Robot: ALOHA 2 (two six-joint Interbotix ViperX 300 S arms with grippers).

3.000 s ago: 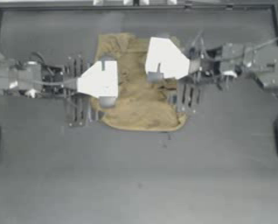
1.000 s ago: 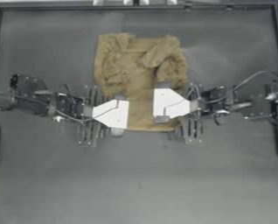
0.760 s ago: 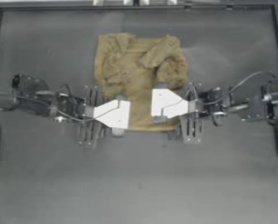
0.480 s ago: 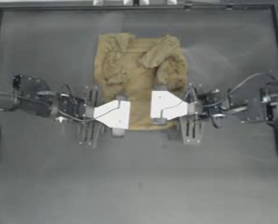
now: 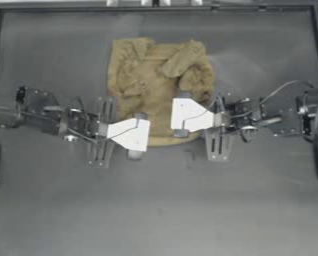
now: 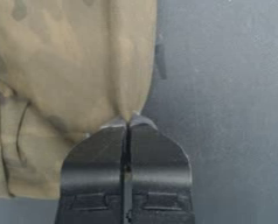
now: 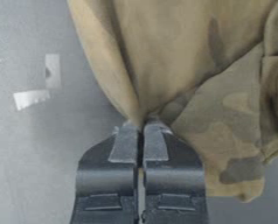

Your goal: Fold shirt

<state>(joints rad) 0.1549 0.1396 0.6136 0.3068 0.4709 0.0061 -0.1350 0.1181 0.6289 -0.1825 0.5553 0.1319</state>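
Table [image 5: 159, 210] is dark grey, with the shirt [image 5: 155, 85] bunched up on its far middle. Left gripper [image 5: 136, 134] and right gripper [image 5: 182, 116] are each clamped tight on the near hem, pretty much covering it from above.

The shirt [image 5: 158, 85], tan with a faint olive-brown camouflage pattern, is laid crumpled on the dark table, nearer the far edge than the near one and roughly midway between the left and right sides. Its sleeves are bunched and folded inward across the far part of the body. The near hem is doubled over into a rounded fold, where a plainer yellowish-tan surface is shown.
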